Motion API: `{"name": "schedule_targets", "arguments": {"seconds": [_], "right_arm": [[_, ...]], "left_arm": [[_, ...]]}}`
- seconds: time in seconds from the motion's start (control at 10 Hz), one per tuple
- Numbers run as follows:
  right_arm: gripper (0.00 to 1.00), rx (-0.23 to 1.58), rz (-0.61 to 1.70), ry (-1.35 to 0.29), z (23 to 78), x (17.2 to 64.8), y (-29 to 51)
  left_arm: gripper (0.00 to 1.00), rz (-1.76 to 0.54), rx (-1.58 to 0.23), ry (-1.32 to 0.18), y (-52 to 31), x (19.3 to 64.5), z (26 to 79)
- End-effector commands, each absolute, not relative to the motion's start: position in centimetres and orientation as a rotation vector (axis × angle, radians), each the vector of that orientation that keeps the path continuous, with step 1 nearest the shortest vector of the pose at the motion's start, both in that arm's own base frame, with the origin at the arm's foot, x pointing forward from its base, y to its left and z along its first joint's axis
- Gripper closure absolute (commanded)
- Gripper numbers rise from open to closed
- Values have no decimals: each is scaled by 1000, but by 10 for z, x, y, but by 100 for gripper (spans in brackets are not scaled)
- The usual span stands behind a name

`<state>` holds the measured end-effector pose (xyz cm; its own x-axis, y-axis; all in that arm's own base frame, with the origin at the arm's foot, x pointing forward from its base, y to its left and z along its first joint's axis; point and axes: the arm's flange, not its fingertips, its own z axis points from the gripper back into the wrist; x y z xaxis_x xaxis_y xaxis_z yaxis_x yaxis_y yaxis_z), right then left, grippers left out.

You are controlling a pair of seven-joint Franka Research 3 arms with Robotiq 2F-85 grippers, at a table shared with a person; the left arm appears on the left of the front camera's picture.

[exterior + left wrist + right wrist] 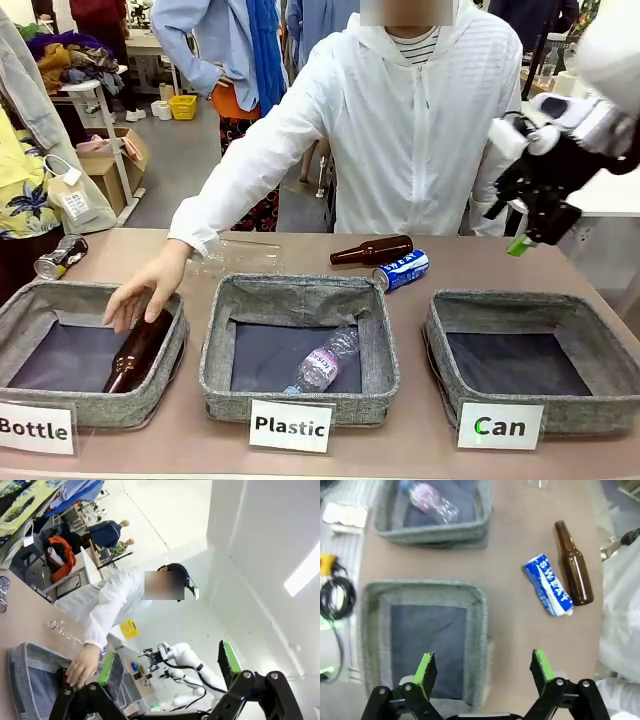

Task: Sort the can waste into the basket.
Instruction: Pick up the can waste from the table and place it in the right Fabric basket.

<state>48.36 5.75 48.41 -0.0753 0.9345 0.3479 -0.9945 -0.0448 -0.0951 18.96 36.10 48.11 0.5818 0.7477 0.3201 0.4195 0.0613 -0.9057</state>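
Since the Can basket sits empty right below the right gripper, I'd say no can's sorted yet. Both that one and the left gripper are spread wide, holding nothing. The blue can lies just ahead of the right fingertips, beside a brown bottle. The crushed can is way off across the table.

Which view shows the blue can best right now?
Right wrist view: it looks down on the whole blue can, lettering clear, beside a brown bottle. Front view shows it farther off, beyond the Plastic bin. Left wrist view faces the person.
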Motion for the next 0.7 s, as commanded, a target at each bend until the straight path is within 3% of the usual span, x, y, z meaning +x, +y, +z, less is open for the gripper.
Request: {"name": "schedule_targets", "arguments": {"seconds": [0.0, 0.6], "right_arm": [[0, 57, 1633, -319, 474, 510, 79], [0, -10, 1735, -295, 439, 545, 132]], "left_arm": [[0, 329, -1612, -998, 368, 194, 475], [0, 130, -1510, -772, 286, 220, 470]]}}
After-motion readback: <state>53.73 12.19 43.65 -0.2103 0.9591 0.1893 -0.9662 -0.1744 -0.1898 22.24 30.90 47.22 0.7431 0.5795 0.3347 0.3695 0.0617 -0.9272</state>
